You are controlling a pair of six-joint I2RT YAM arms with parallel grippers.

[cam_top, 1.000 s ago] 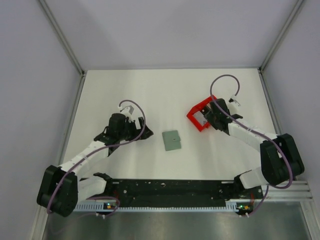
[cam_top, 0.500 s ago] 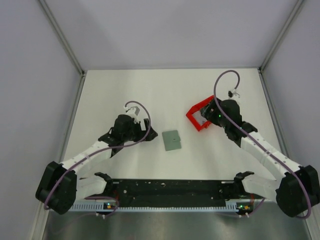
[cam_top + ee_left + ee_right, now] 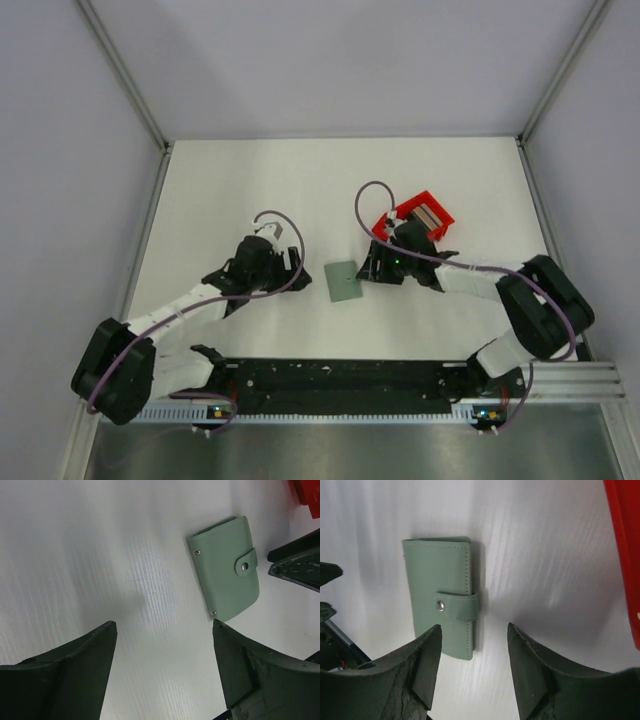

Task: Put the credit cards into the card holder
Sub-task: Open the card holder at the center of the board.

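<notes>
A: Where's the card holder?

B: card holder point(image 3: 345, 281) lies flat on the white table point(image 3: 250, 180), about mid-table, between the two grippers. It's closed, strap snapped down.

A: Any brand or text on it?

B: Can't read any. It's a grey-green leather-look cover with stitched edges. One metal snap point(image 3: 440, 606) sits on the strap and two small rivets point(image 3: 198, 552) run along one long edge. The snap face is too small to read a stamp.

A: Left side?

B: left gripper point(image 3: 162, 665) has its fingers spread wide, with only bare table between them. It sits left of the holder. In the wrist view the holder's near corner sits just above one fingertip, but the top view shows a gap, so they're apart.

A: Right side?

B: right gripper point(image 3: 475, 665) is also spread, narrower than the left, with nothing pinched. It's at the holder's right edge. In its wrist view one finger overlaps the holder's lower corner and the other is over bare table beside it. I can't tell whether the finger touches the cover. Dark parts of this gripper show past the holder at the right border of the left wrist view.

A: What else is on the table?

B: red plastic bin point(image 3: 440, 225) stands just behind the right gripper, back-right of the holder and apart from it. There's something pale inside point(image 3: 428, 215), too small to tell what. Its red wall also fills the right border of the right wrist view.
</notes>
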